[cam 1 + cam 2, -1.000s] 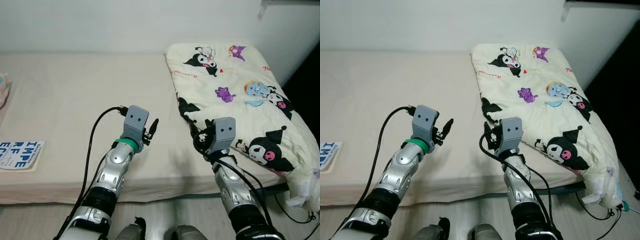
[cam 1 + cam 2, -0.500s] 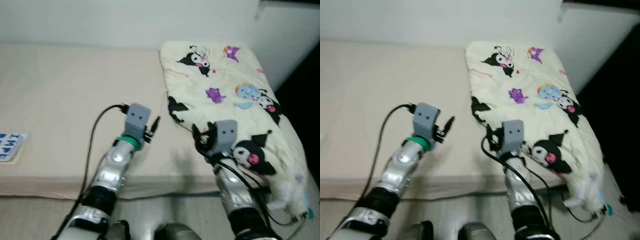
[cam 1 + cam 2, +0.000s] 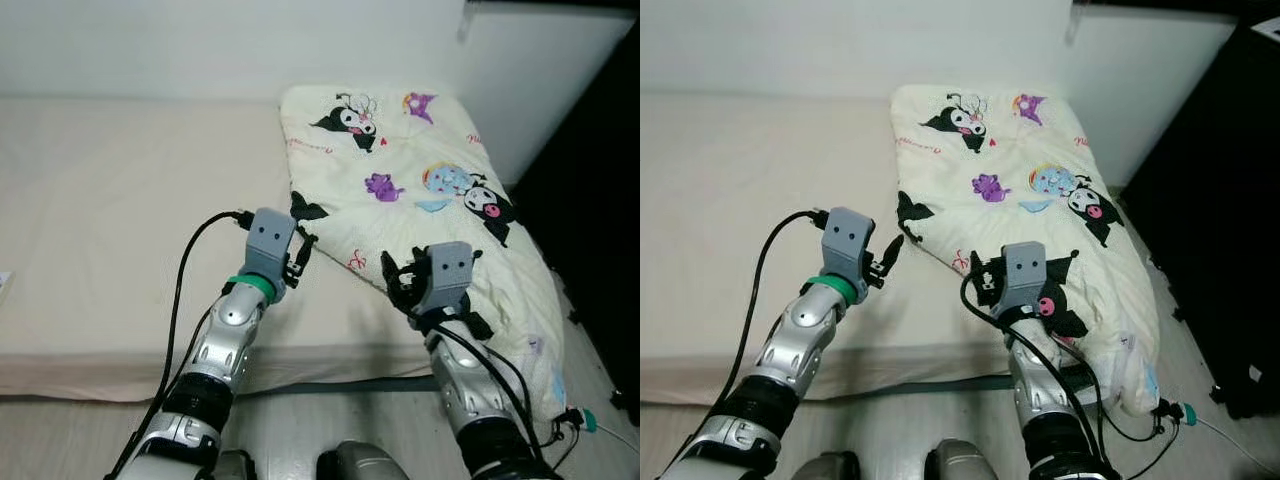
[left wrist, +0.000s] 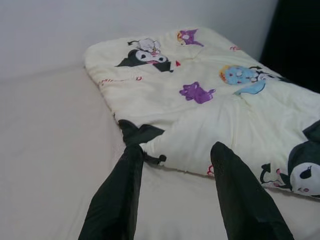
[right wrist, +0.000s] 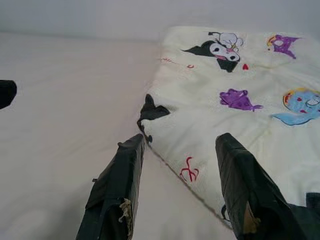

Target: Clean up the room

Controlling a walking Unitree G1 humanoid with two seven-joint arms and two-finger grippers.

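While both my arms are reaching over the bed (image 3: 110,200), I am holding my left pincer (image 4: 175,195) and my right pincer (image 5: 182,185) released, fingers spread, grasping nothing. The cartoon-print quilt (image 3: 420,190), which I am taking as the thing to tidy, is lying across the right end of the bed, its far end near the wall and its near end spilling over the bed's edge toward the floor.

Risks I am noting: if I am closing on one thin layer at the near corner, the fabric is likely to slip free or bunch unevenly. Pulling on the hanging end may be dragging the whole quilt off the mattress. A cable (image 3: 1160,415) is lying on the floor just beside the drooping hem, and the quilt could be snagging it.

From the head views I am seeing the overhang, the cable and a dark cabinet (image 3: 1210,200) at the right. From the wrist views I am seeing the quilt's folded edge close up, with a black printed patch (image 5: 152,111) at the corner lying between the fingers' lines of sight, apart from them.
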